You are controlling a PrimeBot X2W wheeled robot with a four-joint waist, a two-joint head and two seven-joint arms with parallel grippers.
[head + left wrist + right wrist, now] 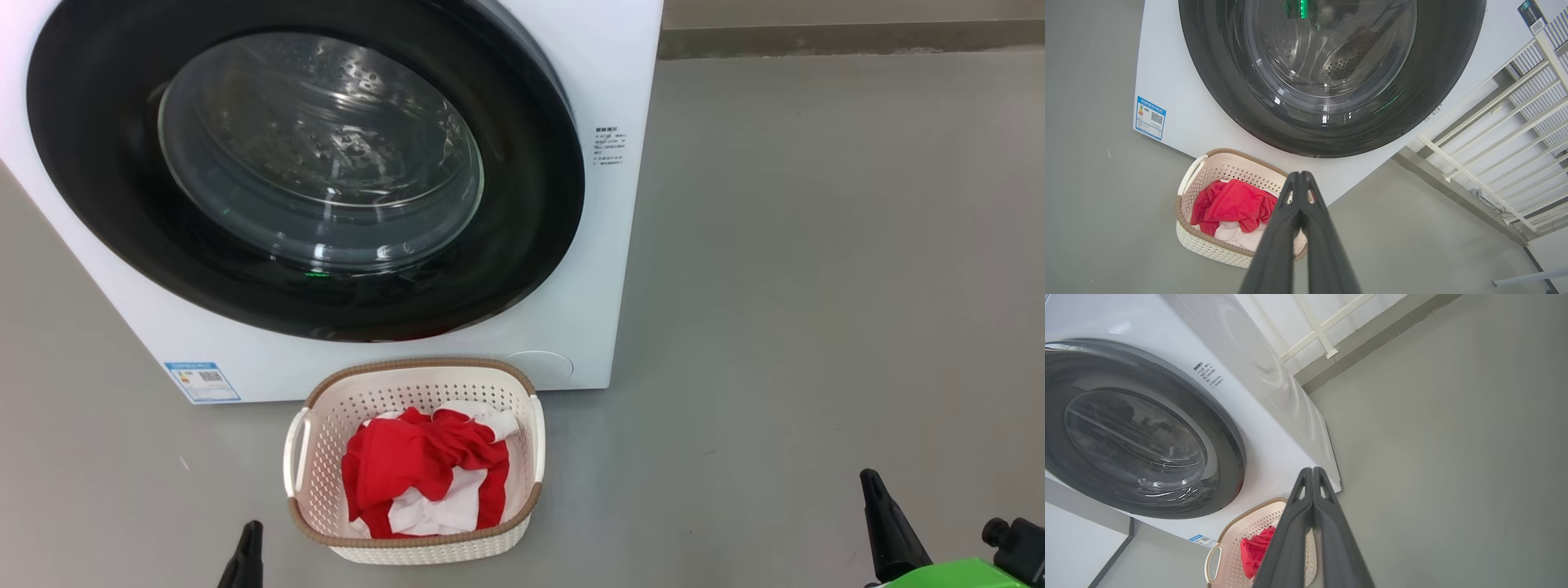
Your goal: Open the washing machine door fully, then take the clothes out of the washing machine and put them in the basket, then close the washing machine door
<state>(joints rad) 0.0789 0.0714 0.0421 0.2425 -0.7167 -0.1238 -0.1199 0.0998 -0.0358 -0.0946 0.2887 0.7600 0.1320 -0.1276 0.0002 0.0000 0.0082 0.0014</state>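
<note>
The white washing machine (620,204) stands ahead with its round black door (522,269) flat against the front, glass window (318,155) in the middle. On the floor before it sits the cream basket (326,425), holding the red and white clothes (424,474). My left gripper (245,555) is at the lower left, beside the basket; in the left wrist view its fingers (1300,181) meet at the tips, empty. My right gripper (878,514) hangs at the lower right, well away from the basket; its fingers (1312,475) are pressed together with nothing held.
Grey floor (816,286) spreads to the right of the machine. A blue label sticker (202,381) marks the machine's lower left front. A white railing (1494,122) stands beside the machine in the left wrist view. A wall base runs along the back.
</note>
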